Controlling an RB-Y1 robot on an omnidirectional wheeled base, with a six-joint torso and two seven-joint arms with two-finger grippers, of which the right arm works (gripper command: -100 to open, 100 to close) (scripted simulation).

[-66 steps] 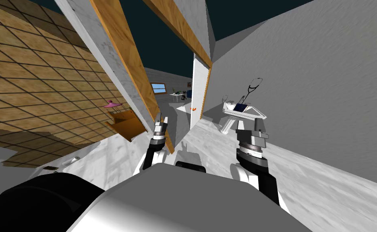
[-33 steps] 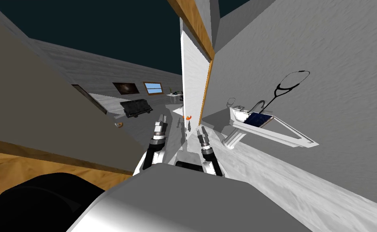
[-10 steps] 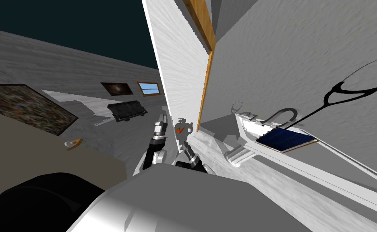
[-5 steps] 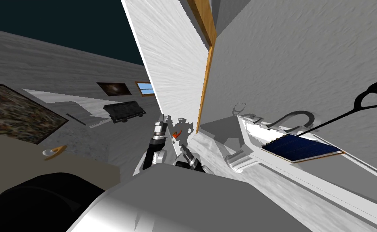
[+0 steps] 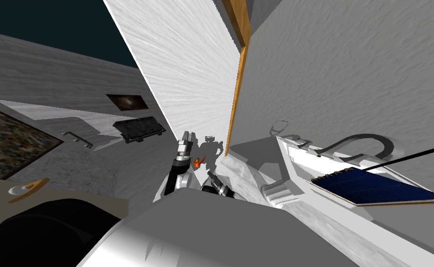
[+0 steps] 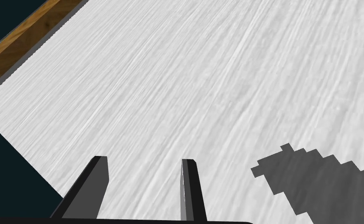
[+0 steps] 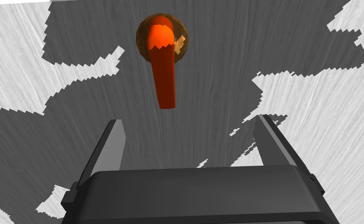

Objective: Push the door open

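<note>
right wrist view shows an orange lever handle (image 7: 163, 77) beyond the spread-fingered right gripper (image 7: 189, 119); the left gripper (image 6: 145, 158), likewise spread, faces the plain white streaked door (image 6: 216, 77).

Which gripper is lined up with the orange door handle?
The right gripper: the orange lever handle on the white door lies ahead, between its open fingers. The left gripper faces bare door panel.

The door (image 5: 188, 83) is a plain white panel with a fine streaked grain, standing open at an angle, one long edge meeting the wooden frame (image 5: 233, 106). Low on its face an orange lever handle (image 7: 163, 74) sits on a round brown rose, lying in grey shadow.
</note>
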